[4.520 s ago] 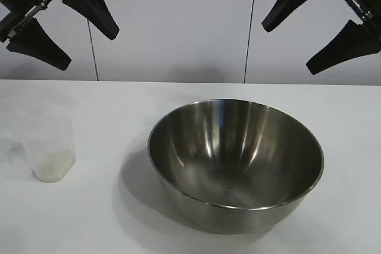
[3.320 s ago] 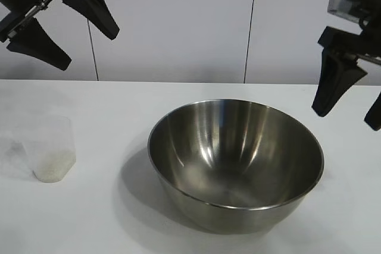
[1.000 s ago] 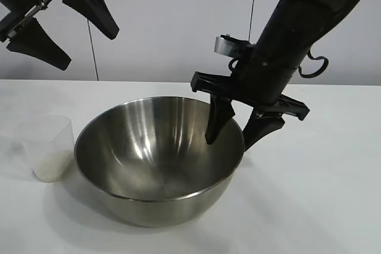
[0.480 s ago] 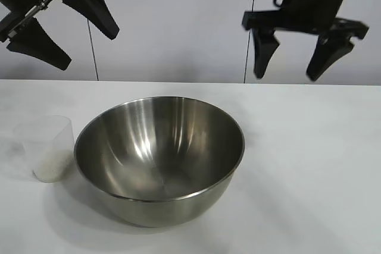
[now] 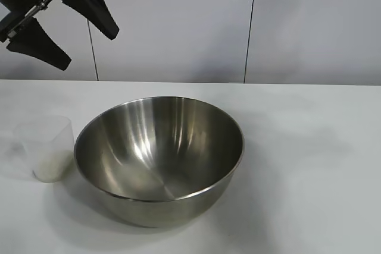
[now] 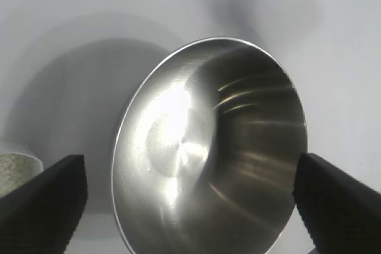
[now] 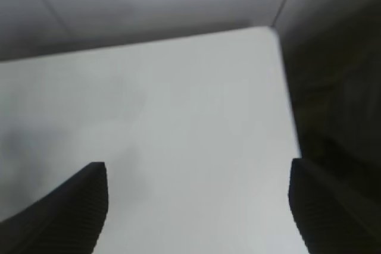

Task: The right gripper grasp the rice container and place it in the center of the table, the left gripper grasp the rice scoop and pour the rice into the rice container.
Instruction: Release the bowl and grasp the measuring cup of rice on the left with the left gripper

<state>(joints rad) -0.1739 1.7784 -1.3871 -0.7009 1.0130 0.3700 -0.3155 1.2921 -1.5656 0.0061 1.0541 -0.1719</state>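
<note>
The shiny steel rice container (image 5: pixel 159 156) stands upright near the middle of the white table (image 5: pixel 309 165); it also fills the left wrist view (image 6: pixel 208 147). The translucent rice scoop (image 5: pixel 46 148) stands just left of it with white rice (image 5: pixel 52 165) in its bottom; its rim shows at the edge of the left wrist view (image 6: pixel 18 168). My left gripper (image 5: pixel 64 28) hangs open and empty high above the scoop. My right gripper (image 7: pixel 196 197) is open and empty above bare table; it is out of the exterior view.
A pale panelled wall (image 5: pixel 178 22) runs behind the table. In the right wrist view the table's edge (image 7: pixel 289 105) borders a dark drop. Bare tabletop lies to the right of the container.
My right gripper let go of the container's rim, rose and left the exterior view. The container stays where it was set, left of its first place. The left arm has not moved.
</note>
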